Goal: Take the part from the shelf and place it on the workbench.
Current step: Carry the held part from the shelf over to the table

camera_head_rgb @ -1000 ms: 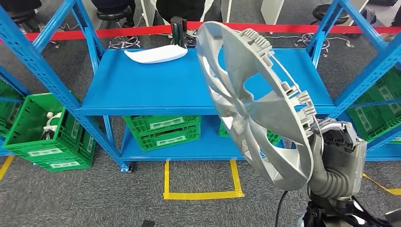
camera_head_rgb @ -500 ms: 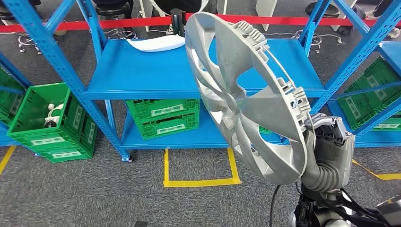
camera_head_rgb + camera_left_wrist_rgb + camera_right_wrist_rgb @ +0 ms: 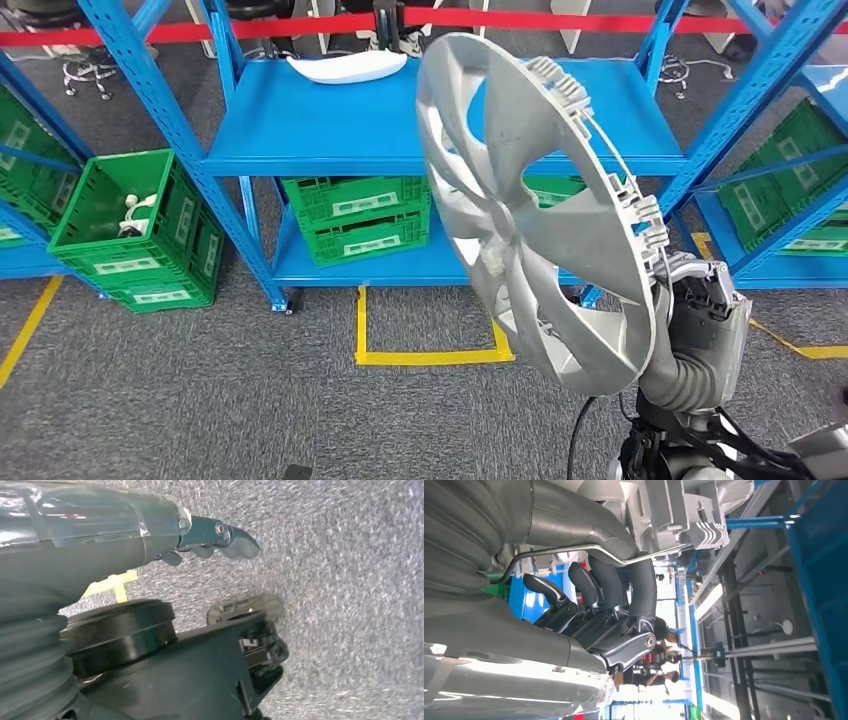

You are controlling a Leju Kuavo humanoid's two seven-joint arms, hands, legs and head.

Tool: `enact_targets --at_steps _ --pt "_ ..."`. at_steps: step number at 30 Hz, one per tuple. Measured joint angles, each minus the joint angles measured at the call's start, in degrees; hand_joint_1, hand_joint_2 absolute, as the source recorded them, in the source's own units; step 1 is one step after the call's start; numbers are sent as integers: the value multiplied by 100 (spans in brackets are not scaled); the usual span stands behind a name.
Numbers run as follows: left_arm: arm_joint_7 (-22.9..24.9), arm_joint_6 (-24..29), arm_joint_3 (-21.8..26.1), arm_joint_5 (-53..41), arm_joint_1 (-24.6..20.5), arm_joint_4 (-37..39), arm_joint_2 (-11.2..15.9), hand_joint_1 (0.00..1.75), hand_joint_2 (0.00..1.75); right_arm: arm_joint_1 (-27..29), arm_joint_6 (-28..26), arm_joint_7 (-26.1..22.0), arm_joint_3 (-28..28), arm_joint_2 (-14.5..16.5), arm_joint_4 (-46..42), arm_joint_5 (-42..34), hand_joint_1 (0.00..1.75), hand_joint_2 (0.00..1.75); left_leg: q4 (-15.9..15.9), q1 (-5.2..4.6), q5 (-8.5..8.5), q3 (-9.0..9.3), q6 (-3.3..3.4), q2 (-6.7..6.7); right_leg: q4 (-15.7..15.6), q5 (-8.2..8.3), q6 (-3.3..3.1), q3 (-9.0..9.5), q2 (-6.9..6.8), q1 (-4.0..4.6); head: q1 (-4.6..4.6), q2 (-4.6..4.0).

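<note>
While the silver wheel cover (image 3: 530, 210) is held upright by its rim, clear of the blue shelf (image 3: 330, 130), in the right hand (image 3: 700, 300), whose fingers (image 3: 624, 587) are curled around it, slippage could be caused by its top-heavy lean.

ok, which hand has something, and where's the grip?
Right hand grips the silver wheel cover at its lower rim, fingers curled around the wire ring. Left hand holds nothing.
</note>
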Motion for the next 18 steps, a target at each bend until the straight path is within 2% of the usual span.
enact_targets --at_steps 1,2,4,5,6,7,8,9,10,11,12,13,15,16,17,18 --pt "1 2 -1 1 5 1 9 0 175 2 2 -9 -1 16 27 -5 175 175 87 6 -125 -62 -36 -11 -16 56 -26 -63 -11 -17 -14 0" --pt "1 6 -1 1 8 1 19 0 175 6 3 -16 -1 32 53 -10 175 175 272 18 -356 -140 -75 -31 -28 122 -55 -140 -23 -35 -43 0" --pt "2 13 -2 1 7 1 33 0 175 14 7 -26 -1 58 103 -27 175 175 919 71 -938 -307 -148 -63 2 245 -89 -299 -31 -36 -108 0" --pt "2 15 -2 0 6 1 40 0 175 16 9 -28 -1 70 126 -36 175 175 1270 94 -1106 -360 -176 -67 26 300 -90 -389 -37 -35 -123 0" --pt "2 16 -2 0 6 1 44 0 175 18 11 -30 -1 78 149 -43 175 175 1522 114 -1128 -359 -199 -67 59 354 -84 -486 -43 -36 -138 0" --pt "2 16 -2 0 6 1 48 0 175 18 14 -31 -1 85 171 -46 175 175 1614 131 -1023 -286 -214 -66 100 402 -73 -588 -50 -38 -150 0" --pt "2 16 -2 0 5 1 50 0 175 19 15 -32 -1 94 192 -48 175 175 1521 145 -851 -120 -220 -64 147 440 -60 -693 -54 -41 -165 0" --pt "4 19 -2 0 1 1 55 0 175 19 16 -32 -1 102 210 -49 175 175 1251 154 -709 139 -217 -62 200 474 -41 -790 -57 -43 -186 0" --pt "7 23 -2 0 -4 1 60 0 175 20 17 -32 -1 109 222 -49 175 175 863 154 -668 471 -205 -61 256 497 -20 -874 -58 -39 -203 0" --pt "10 27 -2 -1 -10 1 65 0 175 21 18 -33 -2 114 231 -49 175 175 443 151 -722 783 -181 -60 308 518 4 -939 -60 -33 -214 0" --pt "14 31 -2 -1 -16 1 71 0 175 24 21 -37 -2 115 237 -54 175 175 113 145 -815 1002 -153 -62 351 549 36 -986 -63 -29 -217 0" --pt "16 33 -2 -2 -18 1 77 0 175 26 26 -44 -3 116 244 -61 175 175 -92 133 -892 1119 -117 -64 373 584 67 -1017 -66 -30 -213 0" --pt "28 37 -2 -2 -6 1 85 0 175 32 34 -63 -5 125 262 -91 175 175 -195 132 -875 1099 -32 -65 398 627 142 -1061 -57 -46 -213 0" --pt "38 39 -2 -2 0 1 90 0 175 36 39 -73 -6 131 273 -103 175 175 -202 137 -830 1075 13 -62 468 558 178 -1097 -45 -56 -207 0" --pt "48 42 -2 -1 2 1 94 0 175 41 44 -80 -7 136 282 -113 175 175 -211 147 -783 1044 51 -58 642 410 215 -1165 -32 -64 -190 0" --pt "55 44 -2 -1 1 1 100 0 175 46 48 -86 -8 138 291 -116 175 175 -210 149 -741 1005 77 -56 935 192 249 -1268 -20 -76 -165 0"
